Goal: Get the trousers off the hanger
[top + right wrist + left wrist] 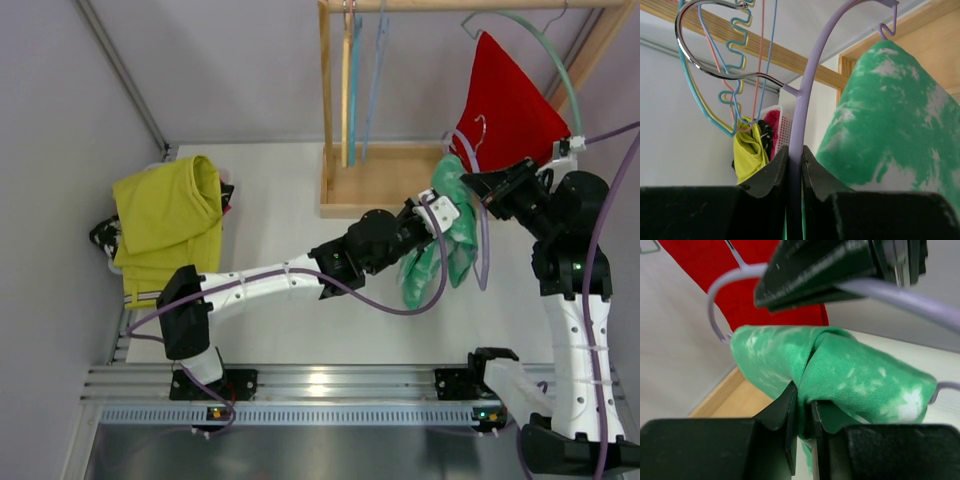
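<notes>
The green mottled trousers (445, 235) hang over a lilac hanger (482, 225) held above the table. My left gripper (443, 213) is shut on a fold of the green trousers (840, 380). My right gripper (478, 186) is shut on the lilac hanger's bar (800, 150), with the green cloth (890, 130) beside it. The red trousers (505, 105) hang on a teal hanger (545, 55) on the wooden rack. The mustard-yellow trousers (170, 225) lie draped over a basket at the left.
The wooden rack (370, 190) stands at the back with several empty wire hangers (365, 70) on its rail. A white basket (125, 250) with clothes sits at the left wall. An aluminium rail (320, 385) runs along the near edge.
</notes>
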You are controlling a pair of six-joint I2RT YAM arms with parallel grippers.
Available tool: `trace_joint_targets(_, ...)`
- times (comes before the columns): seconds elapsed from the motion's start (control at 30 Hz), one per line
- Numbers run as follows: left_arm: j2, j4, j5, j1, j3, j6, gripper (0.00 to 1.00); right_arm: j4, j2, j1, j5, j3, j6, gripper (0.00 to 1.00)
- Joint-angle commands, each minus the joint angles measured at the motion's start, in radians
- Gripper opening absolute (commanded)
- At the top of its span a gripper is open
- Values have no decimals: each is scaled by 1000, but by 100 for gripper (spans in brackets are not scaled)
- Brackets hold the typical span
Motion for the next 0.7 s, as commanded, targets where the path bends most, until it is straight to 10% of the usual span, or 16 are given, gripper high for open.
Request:
trace_joint_targets(0.0, -123, 181, -39, 14, 126, 22, 0, 86, -8, -3, 1, -7, -37, 0)
trace_joint_targets(0.67, -166, 178, -45, 12, 250, 88, 0, 156, 101, -22, 48, -263, -104, 0)
